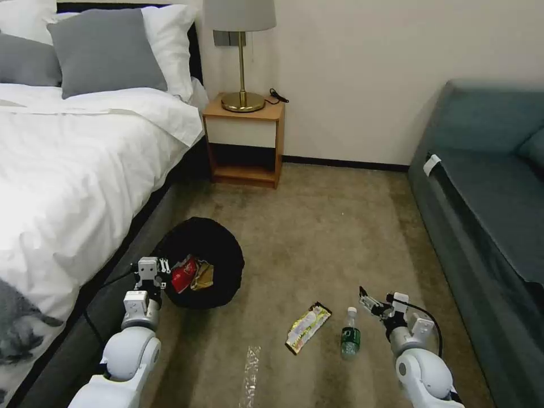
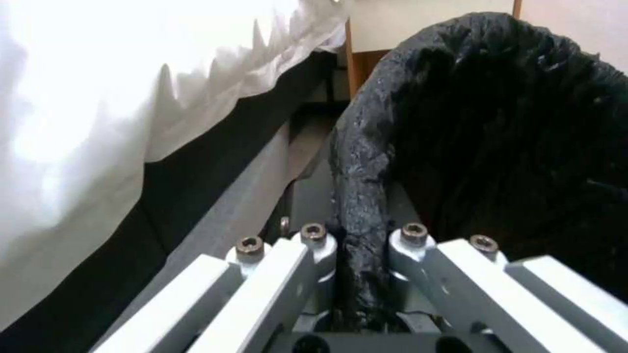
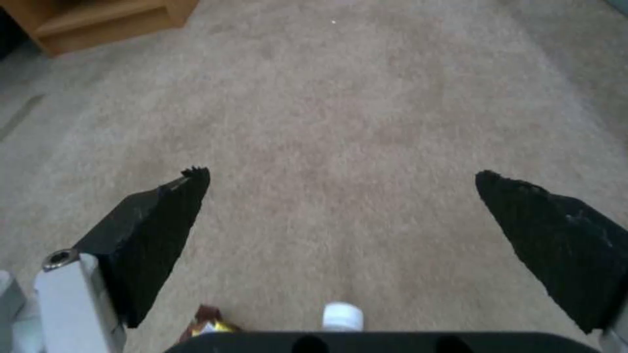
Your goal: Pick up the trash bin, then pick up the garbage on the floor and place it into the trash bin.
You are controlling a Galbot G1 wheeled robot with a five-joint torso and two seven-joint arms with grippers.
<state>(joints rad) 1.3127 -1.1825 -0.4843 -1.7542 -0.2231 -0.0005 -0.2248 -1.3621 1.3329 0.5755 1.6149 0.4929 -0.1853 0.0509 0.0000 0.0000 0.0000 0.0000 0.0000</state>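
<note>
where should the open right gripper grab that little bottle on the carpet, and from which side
Probably across the bottle's labelled body, coming in from the right side. It looks to stand upright on the carpet, white cap up, and the body offers more surface than the narrow cap. The right gripper is open just beside it; the wrapper lies apart on the other side, so there's room.

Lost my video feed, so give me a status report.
Left claw shut on trash bin rim. Right claw open above carpet by bottle. Snack wrapper on floor; nothing in the way.

Bedroom: bed [image 1: 68,170], nightstand [image 1: 245,141] with lamp [image 1: 241,51], sofa [image 1: 487,215], carpet [image 1: 317,238].
</note>
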